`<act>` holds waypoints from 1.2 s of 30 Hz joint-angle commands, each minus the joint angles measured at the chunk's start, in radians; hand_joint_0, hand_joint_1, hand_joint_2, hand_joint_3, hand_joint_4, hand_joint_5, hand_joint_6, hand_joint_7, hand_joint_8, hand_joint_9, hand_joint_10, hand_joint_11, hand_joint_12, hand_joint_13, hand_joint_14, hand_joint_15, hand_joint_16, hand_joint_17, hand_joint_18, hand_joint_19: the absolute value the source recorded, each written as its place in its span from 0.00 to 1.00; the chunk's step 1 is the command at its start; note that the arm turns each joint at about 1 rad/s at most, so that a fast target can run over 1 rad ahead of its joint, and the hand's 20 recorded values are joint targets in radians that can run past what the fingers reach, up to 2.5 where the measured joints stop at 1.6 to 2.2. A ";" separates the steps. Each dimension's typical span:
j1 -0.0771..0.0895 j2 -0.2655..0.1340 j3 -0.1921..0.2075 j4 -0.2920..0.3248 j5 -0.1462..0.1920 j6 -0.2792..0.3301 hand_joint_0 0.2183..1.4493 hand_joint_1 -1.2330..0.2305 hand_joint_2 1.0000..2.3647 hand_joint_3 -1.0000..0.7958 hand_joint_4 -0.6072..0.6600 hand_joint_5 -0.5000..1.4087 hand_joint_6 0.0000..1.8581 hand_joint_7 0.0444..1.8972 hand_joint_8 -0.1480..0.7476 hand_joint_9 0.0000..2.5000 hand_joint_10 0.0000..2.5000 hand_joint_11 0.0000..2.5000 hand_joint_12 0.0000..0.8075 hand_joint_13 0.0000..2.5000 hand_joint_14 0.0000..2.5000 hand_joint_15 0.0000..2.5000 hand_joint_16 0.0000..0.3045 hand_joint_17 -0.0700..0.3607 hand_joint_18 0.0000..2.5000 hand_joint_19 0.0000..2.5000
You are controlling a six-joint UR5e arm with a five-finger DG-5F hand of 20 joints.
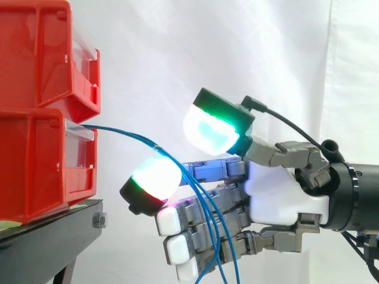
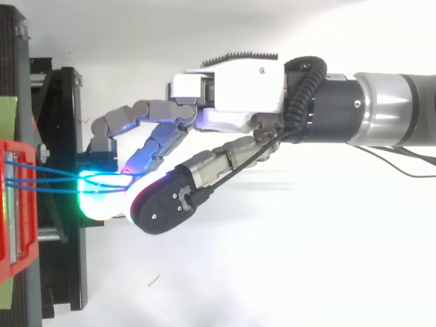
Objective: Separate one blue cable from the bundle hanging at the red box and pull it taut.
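Blue cables [image 1: 127,135] are lying across the robot hand [image 1: 284,195]
Its fingers [image 1: 151,180] are standing apart, clamping nothing; the red box [image 1: 41,160] is sitting at nine o'clock.

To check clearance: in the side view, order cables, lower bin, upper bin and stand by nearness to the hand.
1. Cables, crossing the hand.
2. Lower bin and stand, left: too close to call.
3. Upper bin, upper left.

Red bins [image 1: 35,154] glossy plastic; stand [image 1: 59,231] matt blk metal; curtain [image 1: 177,47] white cloth; hand [image 1: 284,195] smooth plastic
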 commanded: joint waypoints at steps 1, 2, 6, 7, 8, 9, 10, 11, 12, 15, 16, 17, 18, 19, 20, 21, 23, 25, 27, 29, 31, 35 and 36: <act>-0.003 0.005 0.001 -0.004 0.000 -0.002 0.32 0.55 0.00 0.28 0.59 0.21 0.30 0.64 0.44 0.33 0.00 0.15 0.36 0.34 0.01 0.18 0.12 0.36 0.27 0.17; -0.005 0.007 -0.001 -0.009 0.000 -0.005 0.32 0.56 0.00 0.28 0.59 0.21 0.30 0.64 0.44 0.33 0.00 0.15 0.36 0.34 0.01 0.18 0.12 0.36 0.27 0.17; -0.006 0.005 -0.001 -0.012 0.000 -0.016 0.35 0.54 0.00 0.33 0.58 0.21 0.31 0.64 0.44 0.34 0.00 0.15 0.37 0.35 0.01 0.18 0.12 0.36 0.27 0.17; -0.006 0.005 0.001 -0.012 0.002 -0.018 0.35 0.53 0.01 0.34 0.58 0.21 0.31 0.64 0.44 0.34 0.00 0.15 0.37 0.35 0.01 0.18 0.12 0.36 0.27 0.17; -0.006 0.005 -0.001 -0.012 0.002 -0.019 0.36 0.51 0.01 0.36 0.59 0.21 0.31 0.64 0.44 0.34 0.00 0.15 0.37 0.35 0.01 0.18 0.12 0.36 0.27 0.17; -0.006 0.007 0.001 -0.012 0.002 -0.021 0.36 0.50 0.01 0.38 0.58 0.21 0.31 0.64 0.44 0.34 0.00 0.15 0.37 0.35 0.01 0.18 0.12 0.36 0.28 0.17; -0.008 0.007 0.001 -0.012 0.003 -0.025 0.36 0.48 0.01 0.40 0.58 0.21 0.31 0.63 0.45 0.34 0.00 0.15 0.37 0.35 0.01 0.18 0.12 0.36 0.28 0.17; -0.008 0.005 0.001 -0.012 0.003 -0.027 0.36 0.46 0.01 0.42 0.58 0.20 0.31 0.63 0.45 0.34 0.00 0.15 0.38 0.35 0.01 0.18 0.13 0.36 0.28 0.17; -0.009 0.005 0.001 -0.012 0.003 -0.028 0.37 0.44 0.01 0.44 0.59 0.20 0.32 0.62 0.45 0.34 0.00 0.15 0.38 0.35 0.01 0.18 0.13 0.36 0.28 0.17; -0.011 0.007 0.001 -0.012 0.003 -0.038 0.38 0.37 0.01 0.47 0.58 0.19 0.34 0.59 0.45 0.34 0.00 0.16 0.38 0.36 0.01 0.18 0.13 0.37 0.29 0.16; -0.011 0.005 -0.001 -0.012 0.003 -0.041 0.38 0.36 0.01 0.47 0.58 0.19 0.34 0.59 0.45 0.34 0.00 0.16 0.38 0.36 0.01 0.18 0.13 0.37 0.29 0.16; -0.012 0.005 0.001 -0.012 0.003 -0.045 0.39 0.36 0.01 0.48 0.58 0.19 0.35 0.58 0.45 0.34 0.00 0.16 0.38 0.36 0.01 0.18 0.13 0.37 0.29 0.16; -0.012 0.005 0.001 -0.012 0.003 -0.047 0.39 0.35 0.01 0.48 0.57 0.18 0.37 0.56 0.45 0.34 0.00 0.17 0.38 0.36 0.01 0.18 0.13 0.37 0.30 0.16; -0.012 0.005 -0.001 -0.012 0.003 -0.050 0.39 0.35 0.01 0.48 0.57 0.18 0.38 0.54 0.45 0.34 0.00 0.17 0.38 0.36 0.01 0.18 0.13 0.37 0.30 0.17; -0.014 0.005 0.001 -0.012 0.003 -0.053 0.38 0.34 0.01 0.47 0.58 0.18 0.39 0.52 0.45 0.33 0.00 0.17 0.38 0.36 0.01 0.18 0.13 0.37 0.30 0.17; -0.014 0.007 0.001 -0.012 0.003 -0.054 0.37 0.35 0.01 0.45 0.58 0.17 0.39 0.52 0.45 0.33 0.01 0.17 0.38 0.36 0.01 0.18 0.13 0.37 0.30 0.17; -0.015 0.007 0.001 -0.012 0.003 -0.064 0.34 0.38 0.01 0.42 0.58 0.17 0.40 0.51 0.45 0.33 0.00 0.18 0.38 0.36 0.01 0.19 0.13 0.37 0.30 0.17; -0.017 0.007 0.001 -0.012 0.003 -0.077 0.33 0.47 0.01 0.41 0.59 0.17 0.40 0.50 0.46 0.34 0.00 0.18 0.39 0.36 0.01 0.19 0.14 0.39 0.29 0.18; -0.017 0.005 0.001 -0.012 0.005 -0.087 0.33 0.54 0.01 0.41 0.58 0.18 0.38 0.52 0.47 0.34 0.00 0.18 0.40 0.35 0.01 0.19 0.15 0.40 0.28 0.19; -0.018 0.007 0.001 -0.012 0.005 -0.090 0.32 0.56 0.00 0.41 0.59 0.19 0.37 0.53 0.48 0.35 0.00 0.17 0.43 0.35 0.01 0.19 0.16 0.42 0.28 0.19; -0.017 0.007 0.001 -0.012 0.003 -0.094 0.32 0.58 0.00 0.39 0.59 0.19 0.36 0.55 0.48 0.35 0.00 0.17 0.43 0.35 0.01 0.19 0.16 0.42 0.28 0.19; -0.017 0.005 0.001 -0.012 0.005 -0.097 0.30 0.59 0.00 0.35 0.59 0.19 0.35 0.58 0.48 0.35 0.00 0.18 0.42 0.35 0.01 0.19 0.15 0.41 0.27 0.20; -0.017 0.007 0.001 -0.012 0.005 -0.097 0.30 0.59 0.00 0.35 0.59 0.19 0.35 0.58 0.48 0.35 0.00 0.18 0.41 0.35 0.01 0.19 0.15 0.41 0.27 0.20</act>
